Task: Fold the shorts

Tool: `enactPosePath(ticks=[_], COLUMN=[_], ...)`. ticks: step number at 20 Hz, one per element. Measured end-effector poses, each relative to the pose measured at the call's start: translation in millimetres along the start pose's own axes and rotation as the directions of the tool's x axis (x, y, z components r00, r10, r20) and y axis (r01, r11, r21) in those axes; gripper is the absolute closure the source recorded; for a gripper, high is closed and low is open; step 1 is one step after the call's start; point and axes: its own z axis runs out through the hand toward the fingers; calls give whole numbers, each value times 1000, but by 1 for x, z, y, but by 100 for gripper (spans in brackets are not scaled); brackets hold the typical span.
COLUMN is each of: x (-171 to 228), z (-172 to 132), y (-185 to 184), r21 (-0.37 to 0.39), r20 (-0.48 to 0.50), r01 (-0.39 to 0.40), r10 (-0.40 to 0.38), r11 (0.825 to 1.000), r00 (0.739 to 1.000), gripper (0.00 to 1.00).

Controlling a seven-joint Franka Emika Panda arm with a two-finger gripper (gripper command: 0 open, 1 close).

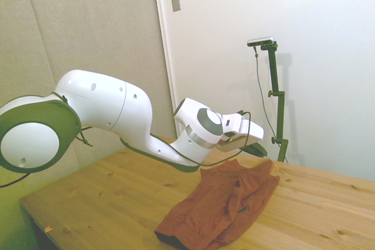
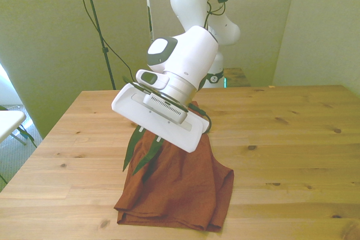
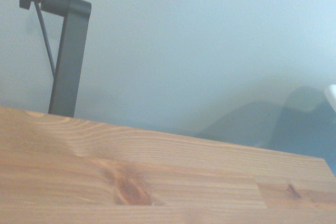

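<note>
Seen from the side, the white arm [image 1: 111, 115] enters from the frame's left and stretches low across the wooden bench [image 1: 105, 194], its wrist tipped forward so the gripper [image 1: 253, 149] sits just past the far edge of the shorts [image 1: 225, 206]. That low, outstretched pose looks like the end of a carry-over: one layer of cloth drawn across the rest and set down.

In the front view the rust-brown shorts [image 2: 185, 189] lie in the lower middle of the frame, bunched into a doubled heap with a thick rolled edge along the near side. A thin dark green seam shows on the cloth in the side view, right of centre. The heap rests flat on the bench rather than hanging — no part of it appears lifted.

The two dark green fingers [image 2: 133, 148] jut down and toward the lower left from under the white gripper body, spread apart and splayed, with bare wood visible between them. They hold nothing; their tips hover beside the left edge of the shorts. I judge the fold has just been laid and the cloth released.

The wrist view shows only bare bench planks [image 3: 157, 182] and the pale wall [image 3: 210, 51] beyond — no cloth — which fits a gripper pointing off past the garment.
</note>
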Motion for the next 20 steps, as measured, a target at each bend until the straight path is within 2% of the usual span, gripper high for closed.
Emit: enactPosePath(ticks=[2, 4, 7, 10, 14, 15, 17, 20], x=[1, -11, -38, -78, -159, -169, -165, -144], z=[-5, -22, -68, -123, -188, -200, -225, -264], y=[-3, -8, -21, -31, -34, -34, -28, 2], r21=[28, 68, 91, 90, 73, 83, 112, 124], r20=[69, 178, 349, 522, 711, 738, 757, 758], r01=[-40, -76, -99, -82, 0, 15, 8, 7], r10=[38, 63, 61, 24, -52, -72, -90, -99], r11=[999, 995, 991, 993, 997, 996, 994, 992], r00=[997, 982, 935, 853, 701, 671, 647, 644], gripper=[0, 0, 0, 0, 0, 0, 0, 0])
